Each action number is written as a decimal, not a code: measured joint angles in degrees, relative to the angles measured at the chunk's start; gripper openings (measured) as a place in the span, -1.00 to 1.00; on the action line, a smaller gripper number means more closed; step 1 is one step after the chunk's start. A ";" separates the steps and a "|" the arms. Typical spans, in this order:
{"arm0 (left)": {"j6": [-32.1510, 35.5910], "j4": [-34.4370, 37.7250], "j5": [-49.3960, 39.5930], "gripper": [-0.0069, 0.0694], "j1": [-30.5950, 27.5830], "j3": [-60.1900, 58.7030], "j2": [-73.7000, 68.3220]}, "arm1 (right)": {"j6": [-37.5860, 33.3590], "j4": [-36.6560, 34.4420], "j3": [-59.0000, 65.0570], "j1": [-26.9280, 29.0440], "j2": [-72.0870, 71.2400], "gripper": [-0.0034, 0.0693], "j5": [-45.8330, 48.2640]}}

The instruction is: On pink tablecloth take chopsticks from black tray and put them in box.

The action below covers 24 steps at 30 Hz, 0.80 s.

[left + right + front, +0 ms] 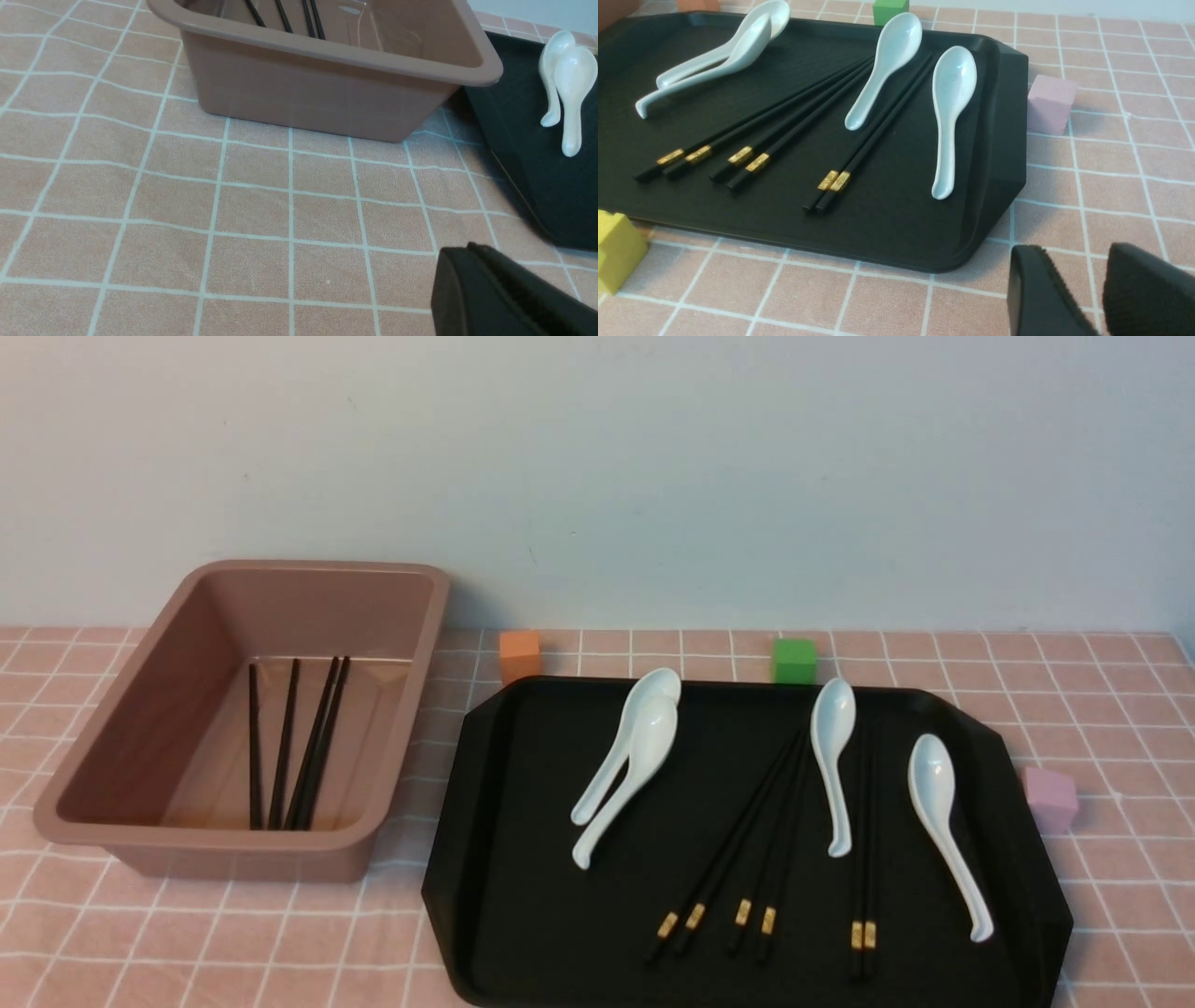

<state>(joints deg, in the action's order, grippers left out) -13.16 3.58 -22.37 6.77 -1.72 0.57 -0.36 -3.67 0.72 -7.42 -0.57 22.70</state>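
The left claw (472, 280) is shut, low over the cloth (187, 196), box (327, 88) ahead. The right claw (1073, 284) is a little open, tray (999, 140) just ahead.

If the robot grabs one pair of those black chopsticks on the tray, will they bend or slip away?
The chopsticks look straight and hard, so they probably won't bend. They are thin and smooth-looking, lying flat on the black tray, so they may slip or be tricky to pinch. The pair beside the white spoon might nudge it.

Four white spoons (834, 761), orange cube (520, 655), green cube (794, 660), pink cube (1050, 797), yellow cube (614, 249)
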 joint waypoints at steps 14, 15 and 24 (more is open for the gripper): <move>-1.85 -1.13 0.00 -0.85 -4.94 0.00 0.00 | 0.00 0.00 0.00 0.00 0.00 -0.25 0.00; -2.21 -1.13 0.00 -0.85 -5.14 0.00 0.00 | 0.00 0.00 0.00 0.00 0.00 -0.25 0.00; -2.80 -1.07 0.00 -0.85 -4.01 0.00 0.00 | 0.00 0.00 0.00 0.00 0.00 -0.25 0.00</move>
<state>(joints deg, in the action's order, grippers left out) -15.96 2.51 -22.37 2.76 -1.72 0.57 -0.36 -3.67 0.72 -7.42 -0.57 22.70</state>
